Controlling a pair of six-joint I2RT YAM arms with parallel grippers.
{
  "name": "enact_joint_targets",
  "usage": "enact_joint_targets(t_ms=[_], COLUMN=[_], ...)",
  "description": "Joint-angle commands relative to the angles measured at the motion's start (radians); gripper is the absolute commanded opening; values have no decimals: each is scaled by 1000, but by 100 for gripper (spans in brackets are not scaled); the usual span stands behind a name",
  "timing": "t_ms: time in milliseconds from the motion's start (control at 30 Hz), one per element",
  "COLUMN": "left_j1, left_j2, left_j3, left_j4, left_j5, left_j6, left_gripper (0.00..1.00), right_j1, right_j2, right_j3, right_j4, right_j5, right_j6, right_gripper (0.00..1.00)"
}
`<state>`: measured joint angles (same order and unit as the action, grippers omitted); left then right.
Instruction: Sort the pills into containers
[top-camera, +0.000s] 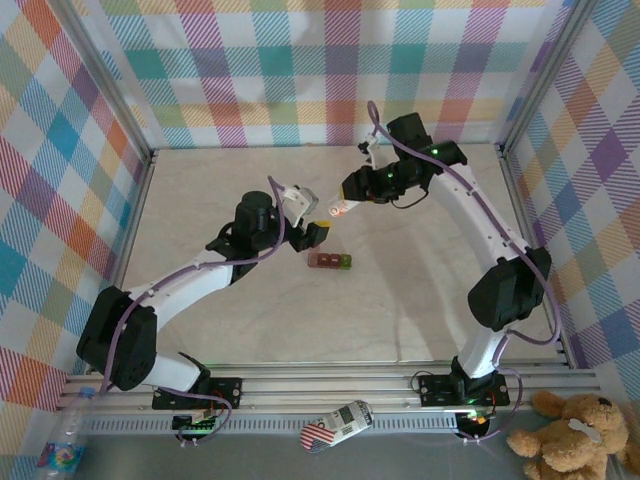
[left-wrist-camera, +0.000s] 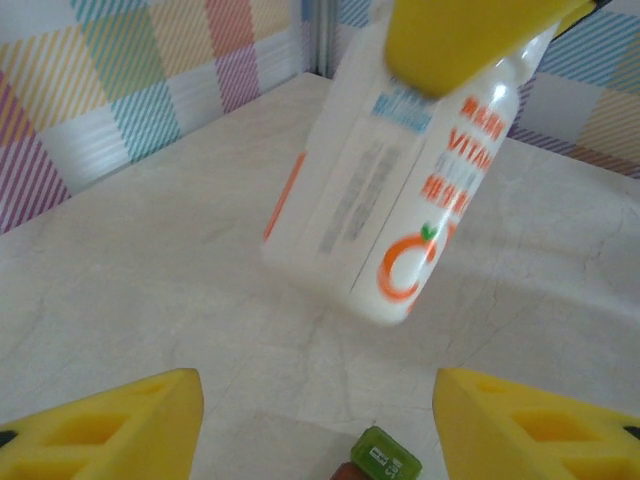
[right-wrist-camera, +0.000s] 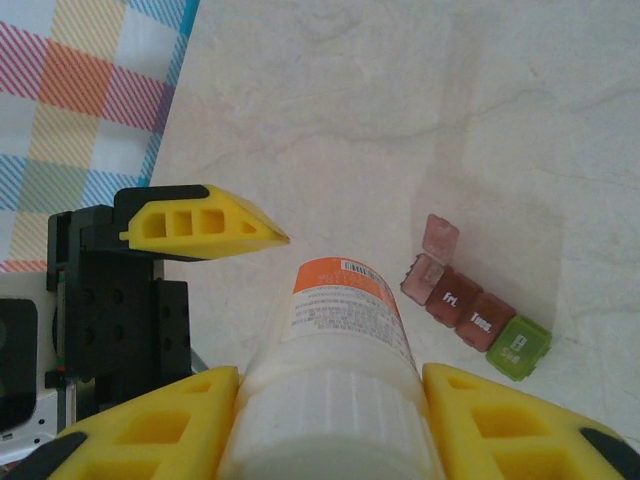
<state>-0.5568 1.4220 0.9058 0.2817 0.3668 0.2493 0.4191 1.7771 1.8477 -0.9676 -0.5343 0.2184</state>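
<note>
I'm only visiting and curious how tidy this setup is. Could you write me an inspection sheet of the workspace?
Surface: pale marbled tabletop, no spills seen.
Job's things: pill box, three dark red cells, one green; the end red lid stands open. Pills: nothing seen.
Clutter: nothing seen.
Grippers: right gripper shut on a tilted white bottle; left gripper open, empty.
Cables: purple cables run along both arms.
Surroundings: plaid walls; teddy bear and water bottle beyond the near rail.
</note>
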Motion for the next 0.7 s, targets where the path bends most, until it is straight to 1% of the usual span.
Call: enact_joint_targets(t_ms=[0,67,267,667], left_j1=[-20,-23,-29,-29], left_j2=[12,12,11,5], left_j3=[30,31,25,21], left_j4=[2,4,24,33], left_j5=[40,44,52,58], left_j6=[44,46,45,41], left_gripper=[61,62,68,69], right_j1=[16,22,46,75], right_j2=[20,26,40,28], right_j3=[45,48,48,20], right_j4=[-18,-19,-19,-12], right_j5=[-49,-49,-49,-76], right_j6=[-19,-20,-13,-5], right_gripper=[39,39,39,38])
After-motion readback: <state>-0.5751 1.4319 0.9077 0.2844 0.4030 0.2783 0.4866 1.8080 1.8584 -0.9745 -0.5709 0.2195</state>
